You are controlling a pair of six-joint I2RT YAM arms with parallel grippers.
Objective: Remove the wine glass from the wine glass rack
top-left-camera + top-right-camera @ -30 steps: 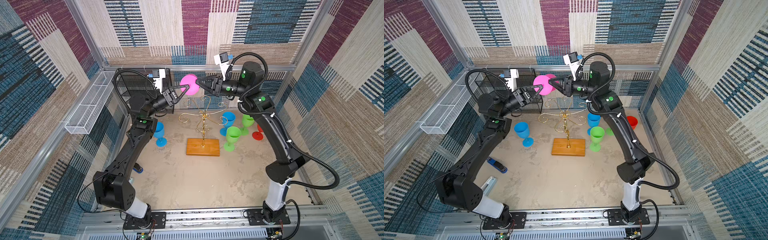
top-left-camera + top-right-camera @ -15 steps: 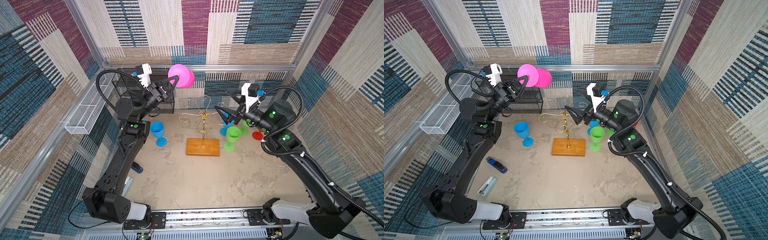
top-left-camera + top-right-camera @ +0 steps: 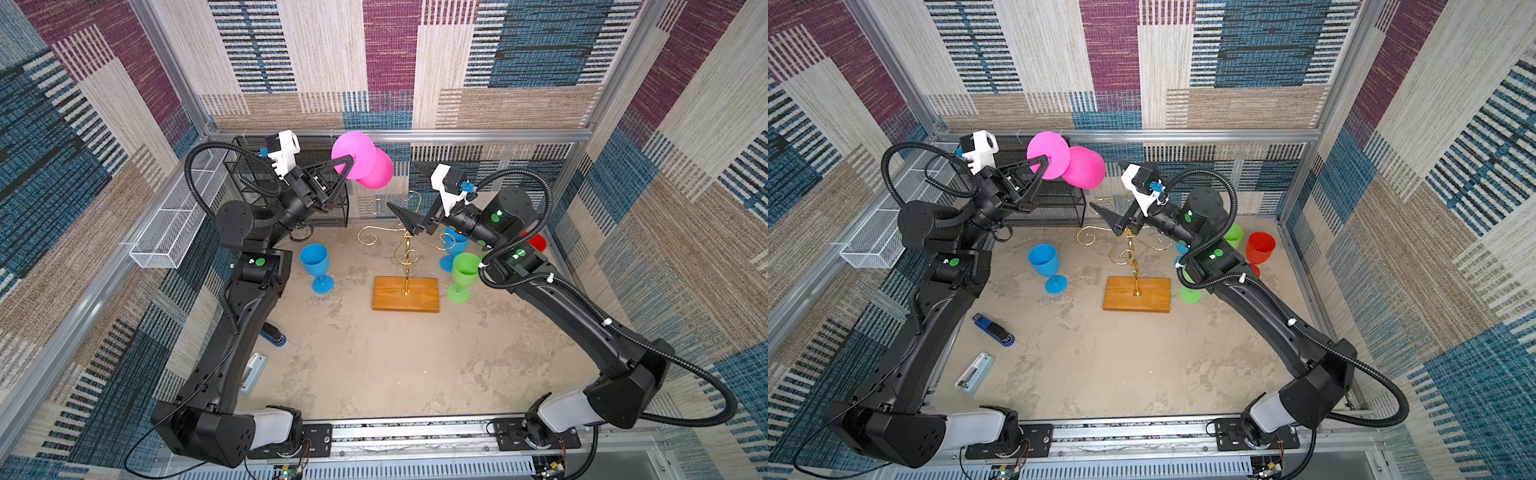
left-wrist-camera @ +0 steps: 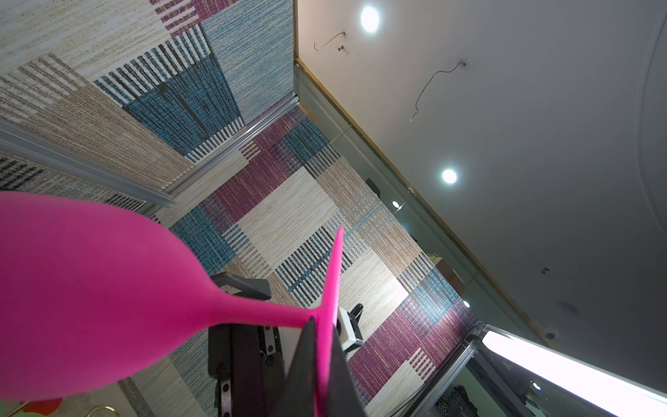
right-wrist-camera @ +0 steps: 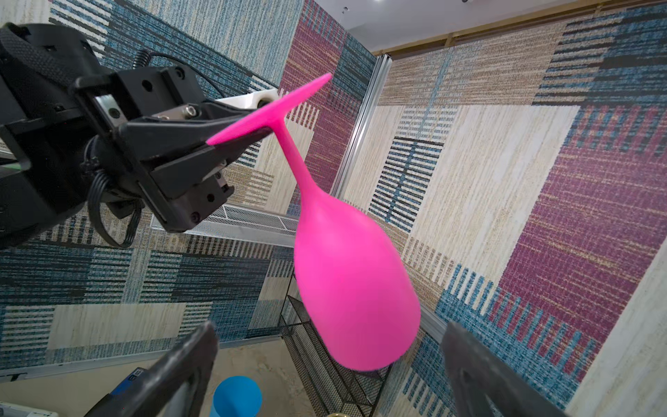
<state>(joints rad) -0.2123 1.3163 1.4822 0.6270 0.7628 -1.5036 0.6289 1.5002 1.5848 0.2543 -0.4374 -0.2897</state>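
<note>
The pink wine glass (image 3: pixel 376 170) (image 3: pixel 1084 168) hangs in the air, tilted, up at the back left of the wine glass rack. My left gripper (image 3: pixel 347 160) (image 3: pixel 1044 160) (image 4: pixel 323 321) is shut on the rim of its round foot. The bowl (image 4: pixel 90 296) (image 5: pixel 353 289) hangs free. The wine glass rack (image 3: pixel 407 249) (image 3: pixel 1136 266) is gold wire on a wooden base (image 3: pixel 406 294), and its curled arms carry nothing. My right gripper (image 3: pixel 409 191) (image 3: pixel 1111 187) (image 5: pixel 330 372) is wide open over the rack's top, facing the glass but apart from it.
On the floor stand a blue glass (image 3: pixel 315 262), a green glass (image 3: pixel 464 272), another blue one (image 3: pixel 453 245) and a red one (image 3: pixel 1260 247). A black mesh shelf (image 3: pixel 291 187) and a white wire basket (image 3: pixel 174 224) line the back left. Two staplers (image 3: pixel 994 330) (image 3: pixel 973 374) lie front left.
One second ago both grippers met at the pink glass above the rack. The left has carried it up and to the left. The right has let go, opened wide and drawn back.
</note>
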